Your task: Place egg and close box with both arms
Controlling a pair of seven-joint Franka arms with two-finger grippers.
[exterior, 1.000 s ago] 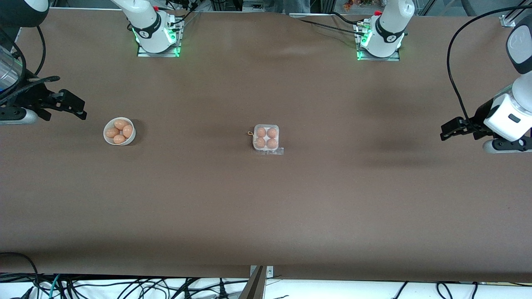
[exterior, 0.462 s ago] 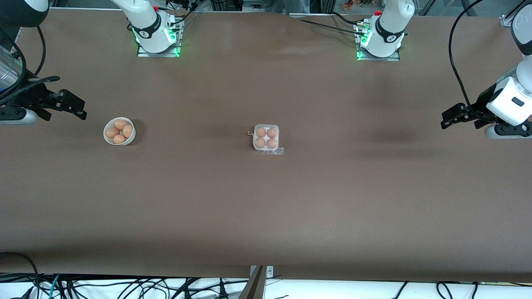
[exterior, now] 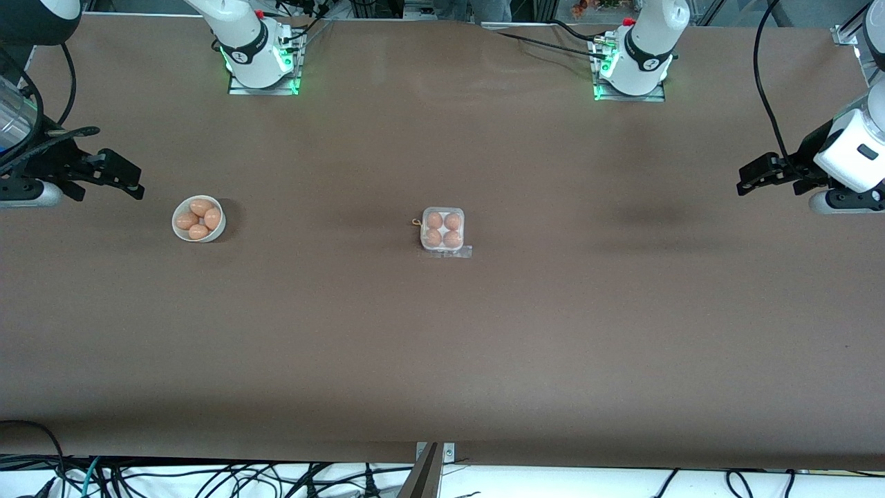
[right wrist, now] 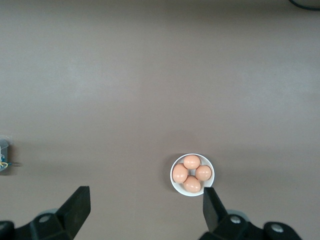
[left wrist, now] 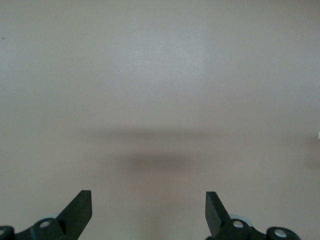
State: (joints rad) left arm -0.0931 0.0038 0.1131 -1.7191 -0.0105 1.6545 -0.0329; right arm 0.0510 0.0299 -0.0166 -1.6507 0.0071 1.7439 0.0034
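The box (exterior: 442, 230) sits at the middle of the table with an egg (exterior: 434, 220) in each of its four cells and the clear lid down over them. Its edge also shows in the right wrist view (right wrist: 3, 155). My left gripper (exterior: 743, 181) is open and empty, up over the left arm's end of the table; in its wrist view (left wrist: 149, 210) only bare table shows. My right gripper (exterior: 140, 184) is open and empty over the right arm's end, beside the bowl; it also shows in its wrist view (right wrist: 146, 207).
A round white bowl (exterior: 177, 229) with several more eggs (exterior: 200, 206) stands toward the right arm's end of the table; it also shows in the right wrist view (right wrist: 209, 162). Brown table surface lies all around the box.
The left gripper has drawn back toward the robots' side at its end of the table, still open. The right arm, box and bowl have not moved.
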